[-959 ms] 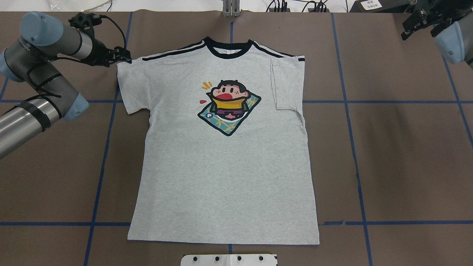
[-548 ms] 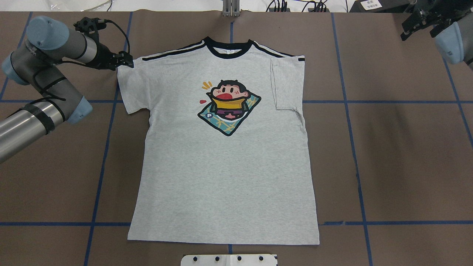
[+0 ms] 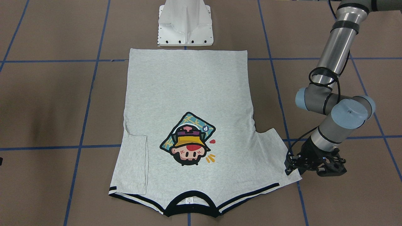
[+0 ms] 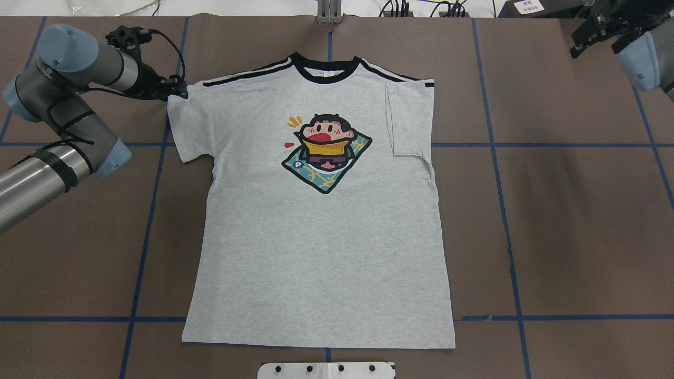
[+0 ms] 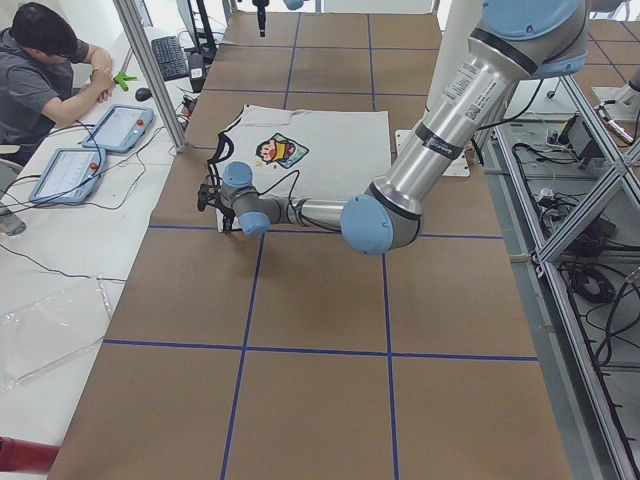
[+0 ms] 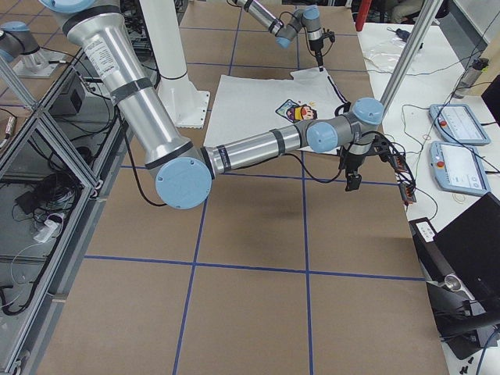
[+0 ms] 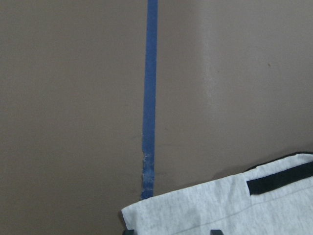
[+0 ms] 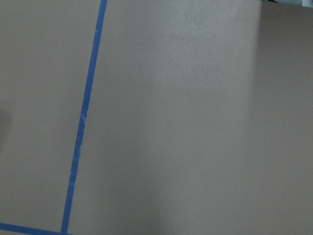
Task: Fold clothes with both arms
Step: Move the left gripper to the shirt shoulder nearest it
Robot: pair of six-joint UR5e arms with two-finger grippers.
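The grey T-shirt (image 4: pixel 316 252) lies flat and face up on the brown table, collar at the far side; it also shows in the front view (image 3: pixel 188 88). One sleeve (image 4: pixel 408 118) is folded in over the body. The other sleeve (image 4: pixel 189 121) is spread out. My left gripper (image 4: pixel 179 90) is low at that sleeve's far outer corner, seen too in the front view (image 3: pixel 290 166). It looks open: in the left wrist view two fingertips (image 7: pixel 215 231) stand apart over the sleeve corner (image 7: pixel 195 210). My right gripper (image 4: pixel 592 39) is open and empty, far from the shirt at the table's far right corner.
The white pedestal base (image 3: pixel 185 25) stands at the shirt's hem side. Blue tape lines (image 4: pixel 505 210) cross the table. In the exterior left view an operator (image 5: pixel 50 70) sits at a side desk with pendants (image 5: pixel 125 125) beyond the table's far edge.
My left gripper has shifted a little toward the spread sleeve's far corner and sits at it now. The shirt and the right arm have not visibly moved.
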